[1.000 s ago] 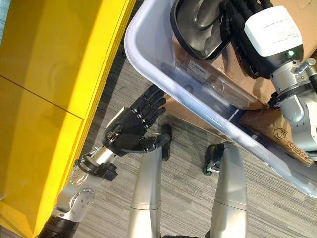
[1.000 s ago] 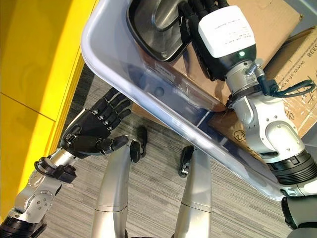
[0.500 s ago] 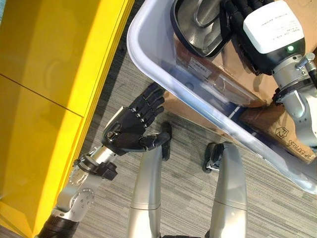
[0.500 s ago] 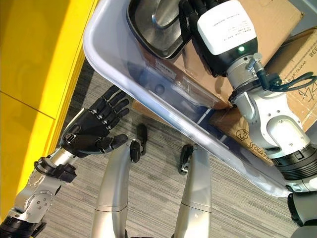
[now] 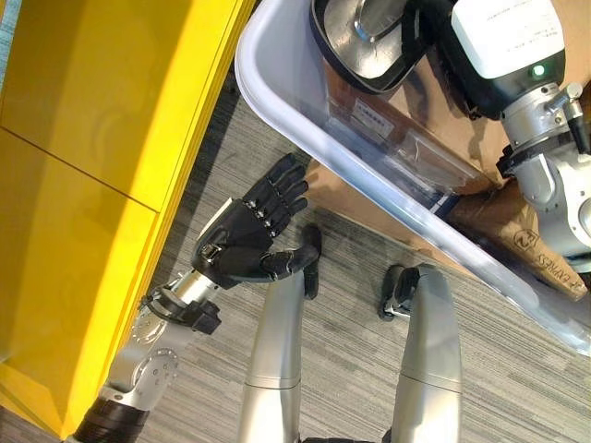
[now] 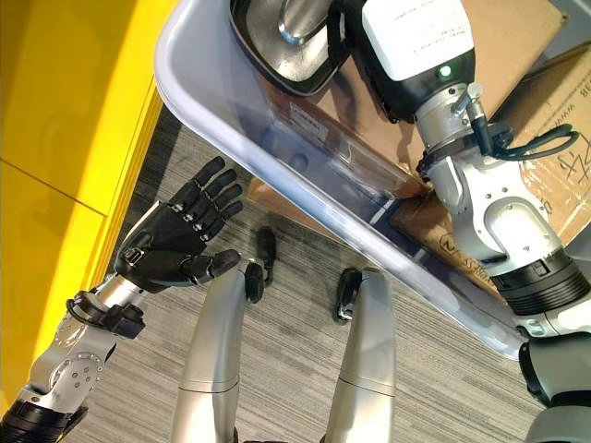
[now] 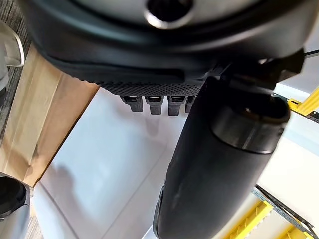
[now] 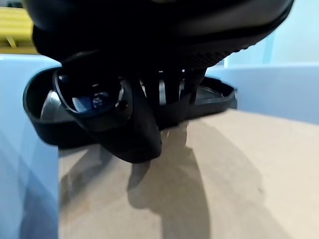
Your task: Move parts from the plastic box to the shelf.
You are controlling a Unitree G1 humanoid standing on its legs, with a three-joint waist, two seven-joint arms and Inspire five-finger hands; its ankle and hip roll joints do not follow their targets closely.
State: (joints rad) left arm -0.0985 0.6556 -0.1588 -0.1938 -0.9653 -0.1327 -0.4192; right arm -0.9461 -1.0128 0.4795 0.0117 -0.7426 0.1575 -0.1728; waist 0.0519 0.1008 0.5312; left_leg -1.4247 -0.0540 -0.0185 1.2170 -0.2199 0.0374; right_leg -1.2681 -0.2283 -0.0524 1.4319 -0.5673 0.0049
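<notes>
Part (image 5: pixel 365 37) under curled right hand (image 6: pixel 369 46)

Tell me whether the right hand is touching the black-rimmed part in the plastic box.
Touching. The right wrist view shows the right hand with its fingers curled over the black-rimmed part's edge, no gap between them.

Floor gap: a strip of grey floor (image 5: pixel 222 157) runs between the yellow shelf (image 5: pixel 102 148) and the plastic box (image 5: pixel 277 101); the left hand (image 5: pixel 242 242) sits in it, fingers spread, touching neither.
Shelf side: its yellow face walls off the whole left of that gap.
Box rim: the near wall stands high, just beside the left hand's fingertips.
Inside the box: the right hand (image 6: pixel 406 46) and a dark-rimmed metal part (image 6: pixel 286 46) crowd the far end; closed cardboard boxes lie beneath and beside them.
</notes>
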